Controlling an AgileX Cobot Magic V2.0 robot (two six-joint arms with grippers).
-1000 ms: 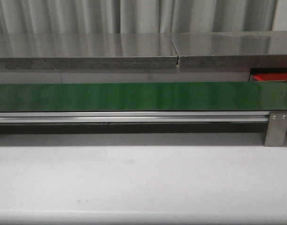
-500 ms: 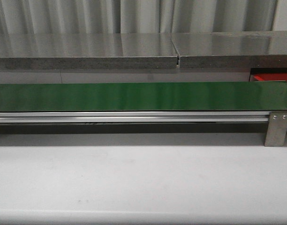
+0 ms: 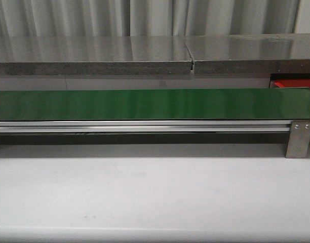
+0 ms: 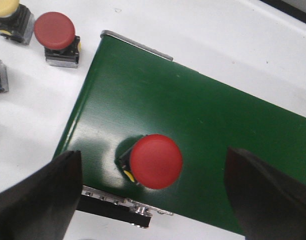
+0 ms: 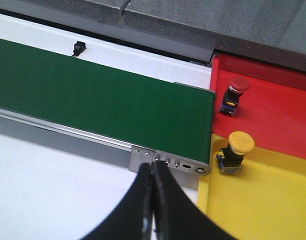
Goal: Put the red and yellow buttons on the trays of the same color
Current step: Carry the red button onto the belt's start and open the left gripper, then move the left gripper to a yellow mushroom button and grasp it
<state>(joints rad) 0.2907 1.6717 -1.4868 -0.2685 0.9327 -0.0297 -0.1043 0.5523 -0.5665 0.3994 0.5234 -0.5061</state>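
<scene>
Red button [image 5: 233, 93] in red tray [image 5: 283, 115] — seemingly upright.

Red tray [image 3: 289, 83] mostly hidden behind green belt [image 3: 145, 104] in front view

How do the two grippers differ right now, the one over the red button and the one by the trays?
The left gripper is open, its dark fingers spread wide on either side of a red button on the green belt; the right gripper is shut, fingers pressed together on nothing. The left hangs over the belt; the right sits near the belt's end by the red tray and yellow tray. Both have dark, tapered fingers.
</scene>
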